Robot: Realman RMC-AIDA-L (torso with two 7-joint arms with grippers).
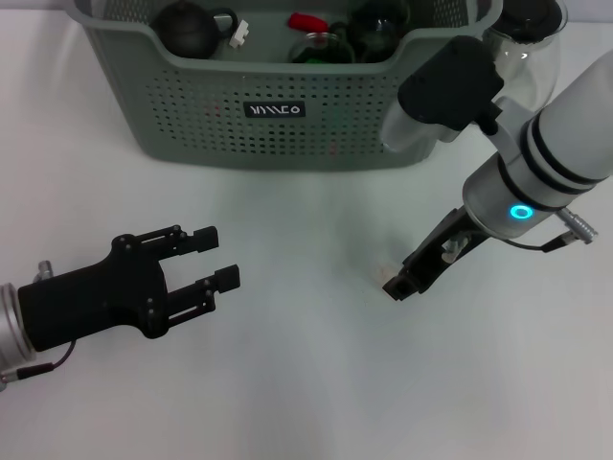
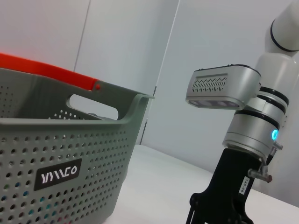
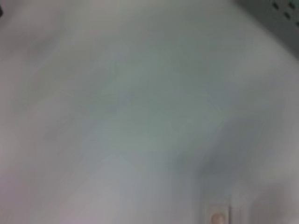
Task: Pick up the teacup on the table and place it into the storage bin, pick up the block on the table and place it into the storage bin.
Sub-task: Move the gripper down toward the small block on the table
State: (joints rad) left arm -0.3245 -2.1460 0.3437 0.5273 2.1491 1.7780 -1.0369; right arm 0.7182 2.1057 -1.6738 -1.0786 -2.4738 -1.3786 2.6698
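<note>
Storage bin (image 1: 287,115): table (image 1: 306,383), 12 o'clock. Right gripper (image 1: 397,286): 4 o'clock, low beside small pale block (image 1: 379,274), fingers part open. Left gripper (image 1: 222,257): 8 o'clock, parted, empty

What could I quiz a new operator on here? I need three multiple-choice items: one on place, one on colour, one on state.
1. Where is the small block?
A in a drawer
B on the table by the right tool
C on the floor
2. What colour is the basket label?
A red
B black
C yellow
3. How is the left tool?
A open
B shut on a cup
C shut, empty

Answers: B, the block lies on the white tabletop at that tool's tip; B, the label is a black patch with white letters; A, there is a clear gap between its fingers.
</note>
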